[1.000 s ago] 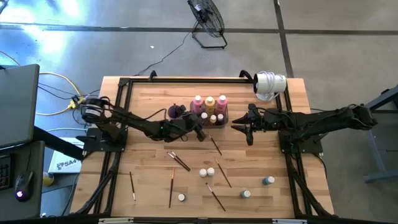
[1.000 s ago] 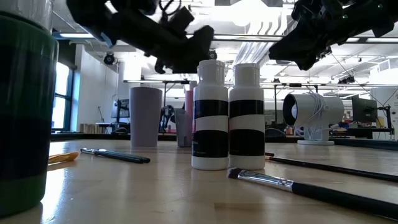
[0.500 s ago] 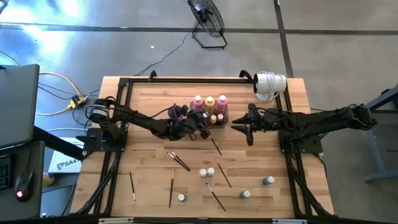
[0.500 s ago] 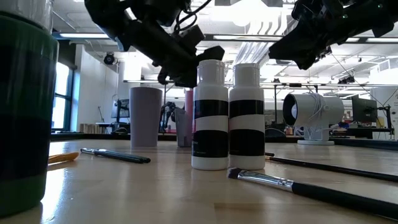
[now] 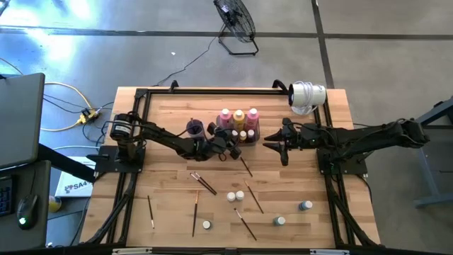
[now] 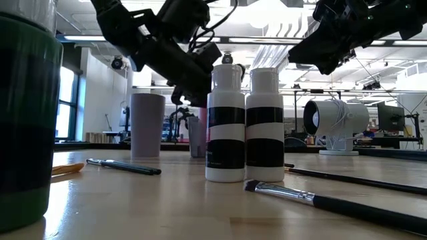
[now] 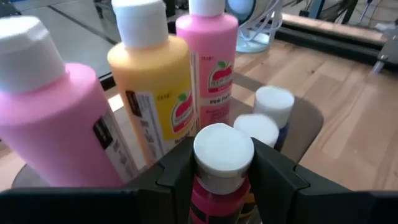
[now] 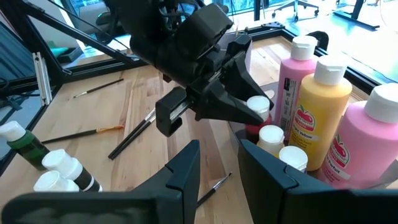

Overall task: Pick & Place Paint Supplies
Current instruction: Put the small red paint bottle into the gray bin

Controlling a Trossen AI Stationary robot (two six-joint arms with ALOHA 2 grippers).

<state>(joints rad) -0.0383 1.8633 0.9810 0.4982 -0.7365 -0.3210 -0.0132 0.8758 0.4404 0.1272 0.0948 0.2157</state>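
- My left gripper (image 7: 224, 177) has its jaws partly open around a small white-capped red bottle (image 7: 222, 155), standing upright at the near edge of the dark grey tray (image 5: 251, 137)
- From above I see that left gripper (image 5: 230, 142) reaching in from the left side of the tabletop (image 5: 170, 170), just beside the purple cup (image 5: 195, 128)
- In the tray stand a pink bottle (image 7: 59, 124), a yellow-orange bottle (image 7: 152, 93) and a second pink bottle (image 7: 208, 59), all upright and close together, with two tiny white-capped bottles (image 7: 264, 118) next to them
- My right gripper (image 5: 282, 147) hangs above the tabletop just to the right of the tray, jaws narrowly parted and holding nothing; its wrist view looks past its fingers (image 8: 180, 174) at the left gripper and the tray
- Loose on the tabletop nearer the front edge I count several dark-handled paintbrushes (image 5: 204, 183), mostly well apart from each other, one lying just below the tray (image 5: 245, 166)
- Two small white-capped bottles (image 5: 235, 195) stand together near the middle front, one more (image 5: 206, 224) sits lower left, and two with darker bodies (image 5: 305, 205) are at lower right
- In the low view the two striped bottles (image 6: 243, 127) stand side by side, touching, a brush (image 6: 333, 203) lying in front of them
- A white fan (image 5: 307, 95) sits at the far right corner
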